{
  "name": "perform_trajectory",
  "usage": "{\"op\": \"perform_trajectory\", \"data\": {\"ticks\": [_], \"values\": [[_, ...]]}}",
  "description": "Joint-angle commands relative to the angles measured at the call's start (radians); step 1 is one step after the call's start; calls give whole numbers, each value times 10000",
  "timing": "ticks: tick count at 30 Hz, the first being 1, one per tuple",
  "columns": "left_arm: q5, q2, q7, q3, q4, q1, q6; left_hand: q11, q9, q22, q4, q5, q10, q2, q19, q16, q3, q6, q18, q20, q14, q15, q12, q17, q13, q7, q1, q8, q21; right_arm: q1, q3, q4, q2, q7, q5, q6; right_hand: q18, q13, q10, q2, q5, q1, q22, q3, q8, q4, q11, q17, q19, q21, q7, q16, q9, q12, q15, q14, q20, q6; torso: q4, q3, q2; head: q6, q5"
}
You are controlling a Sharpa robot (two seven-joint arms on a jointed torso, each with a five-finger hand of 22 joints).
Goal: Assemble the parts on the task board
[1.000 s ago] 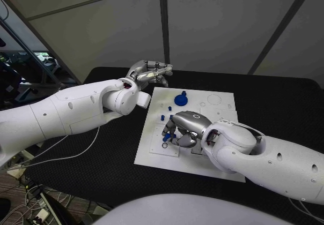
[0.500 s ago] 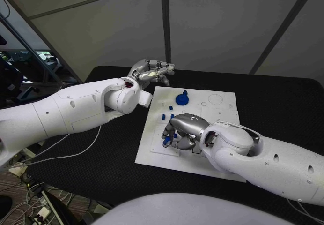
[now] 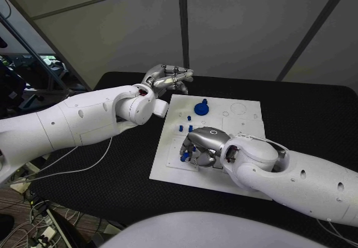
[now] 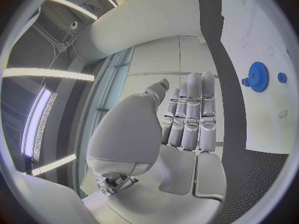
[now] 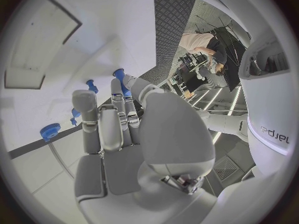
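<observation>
The silver right hand (image 3: 203, 147) is curled around a small blue peg (image 5: 119, 76) over the white task board (image 3: 246, 121), frame centre. The silver left hand (image 3: 168, 76) is held empty, fingers together, upper left. The peg should be kept upright before seating.

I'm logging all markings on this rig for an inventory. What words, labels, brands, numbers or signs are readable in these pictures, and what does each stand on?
"arp" or the like: dark letters seen upside down on the white arm casing in the right wrist view; partly cut off, so the full word cannot be read.
Task board: faint outlines and marks, too small to read.
Nothing else is readable.
</observation>
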Motion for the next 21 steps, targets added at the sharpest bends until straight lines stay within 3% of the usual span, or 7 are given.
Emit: {"op": "perform_trajectory", "data": {"ticks": [1, 7, 9, 11, 15, 21], "values": [[-48, 11, 36, 4, 0, 17, 133, -14, 13, -10, -44, 4, -49, 49, 38, -39, -24, -43, -120, 53, -75, -8, 63, -10, -10, -4, 76, 66, -35, -1, -16, -31, 16, -2, -155, 233, -91, 10, 49, 28, 37, -36, -9, -8, 20, 31, 17, -15, 2, 6, 13, 35, 54, -57, -79, 391, -32, 55, 3, 1, -1, -18, 4], [-48, -3, 31, 3, 4, 17, 133, -14, 13, -10, -44, 4, -49, 49, 38, -39, -24, -43, -120, 53, -75, -8, 63, -10, -10, -4, 76, 66, -35, -4, -28, -103, 57, -49, -237, 212, -82, 6, 28, 6, 24, -68, -57, -26, -5, 33, 26, -80, -35, -28, 25, -1, 44, -98, -73, 376, -28, 17, -1, -5, -2, -25, 2], [-48, -7, 30, 3, 6, 17, 134, -14, 13, -10, -44, 4, -49, 49, 38, -39, -24, -43, -120, 53, -75, -8, 63, -10, -10, -4, 76, 66, -35, -4, -58, -128, 78, -49, -250, 172, -84, -36, -172, -33, 14, -117, -85, -15, -169, 44, 105, -97, -66, -53, 134, -7, -26, -256, -14, 367, -4, -264, 0, -9, -3, -35, 3], [-48, -10, 30, 3, 9, 17, 136, -14, 13, -10, -44, 4, -49, 49, 38, -39, -24, -43, -120, 53, -75, -8, 63, -10, -10, -4, 76, 66, -35, -4, -116, -143, 95, -52, -258, 147, -93, -111, -494, -136, -30, -231, -122, 19, -543, 100, 266, -108, -102, -84, 300, -2, -167, -490, 108, 361, 83, -980, 0, -9, -3, -35, 3], [-48, -18, 32, 3, 11, 18, 136, -14, 13, -10, -44, 4, -49, 49, 38, -39, -24, -43, -120, 53, -75, -8, 63, -10, -10, -4, 76, 66, -35, -4, -182, -166, 137, -46, -265, 59, -45, -168, -997, -454, 63, -467, -219, -87, -591, 206, 298, -142, -173, -161, 270, 10, -176, -762, 171, 341, 183, -2310, 7, -5, -5, -25, 1], [-48, -29, 34, 3, 15, 18, 137, -14, 13, -13, -45, 4, -51, 56, 40, -41, -27, -44, -120, 52, -76, -7, 66, -15, -12, -3, 81, 69, -40, -4, -206, -163, 143, -11, -268, -129, -32, -161, -1138, -516, 45, -489, -303, -171, -583, 222, 309, -179, -224, -225, 146, 2, -160, -782, 164, 325, 191, -2620, -1, -3, -4, -26, 14]]}}
